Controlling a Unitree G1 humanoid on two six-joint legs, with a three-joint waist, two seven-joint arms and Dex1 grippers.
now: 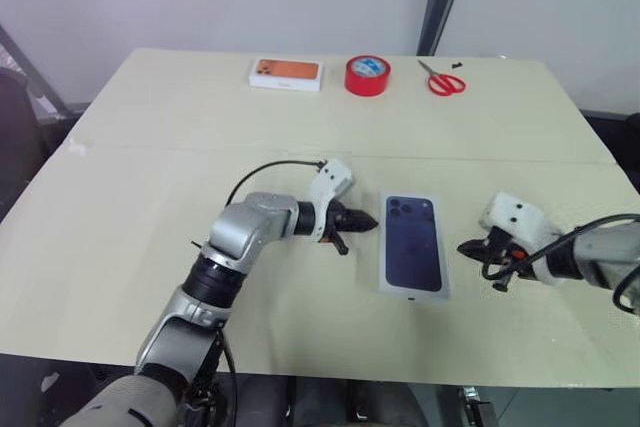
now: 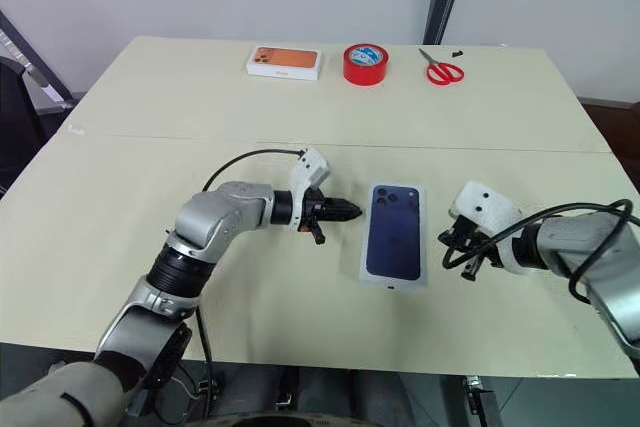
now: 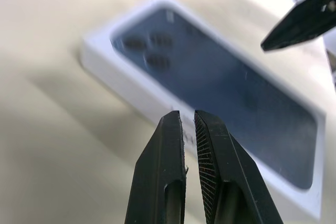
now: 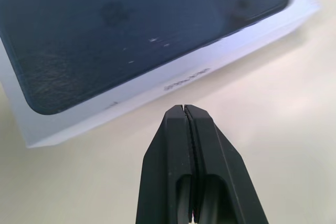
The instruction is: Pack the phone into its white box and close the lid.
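- White cardboard with a glossy dark-blue phone print on top: that's the lid (image 1: 414,244), lying flat and square near the middle of the table (image 1: 150,177), long side running away from me.
- It looks fully seated. I see one clean white side wall and no gap, so I'd call the packing done or nearly so. The phone and the white box would be under it, and I can't see either one.
- Handling guess: light but not empty, with stiff walls and a slick printed top. Fingertips would skate on that top face and could scuff it.
- If it needs a final press, I'd push straight down on the white border near a corner. To lift or shift it, I'd pinch across the two long side walls, low down, so the lid doesn't slide off the tray.
- My left gripper (image 1: 370,221) sits just off the lid at 9 o'clock, not touching it. Its fingers are pinched almost together on nothing.
- My right gripper (image 1: 468,246) is at 3 o'clock, close by and also clear of it, with its fingers pressed tight together and empty.
- Well away along the far edge: an orange-topped white box (image 1: 286,73) at 11 o'clock, a red tape roll (image 1: 367,75) around 12, and red scissors (image 1: 440,78) at 1.
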